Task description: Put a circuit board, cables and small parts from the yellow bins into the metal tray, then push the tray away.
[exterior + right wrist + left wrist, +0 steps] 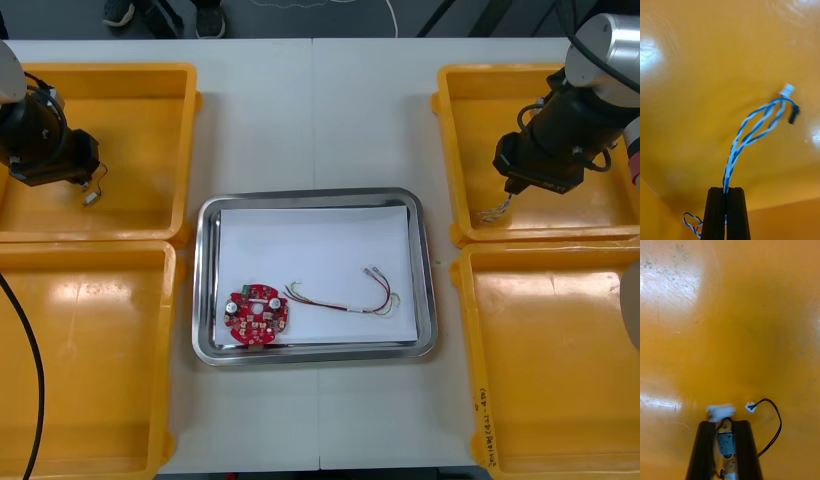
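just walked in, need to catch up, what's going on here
The left gripper is in the far left bin, closing on a small part with a black cable trailing beside it. The right gripper is in the far right bin, pinching a blue and white cable. The tray between them already holds a red circuit board and a red and yellow cable.
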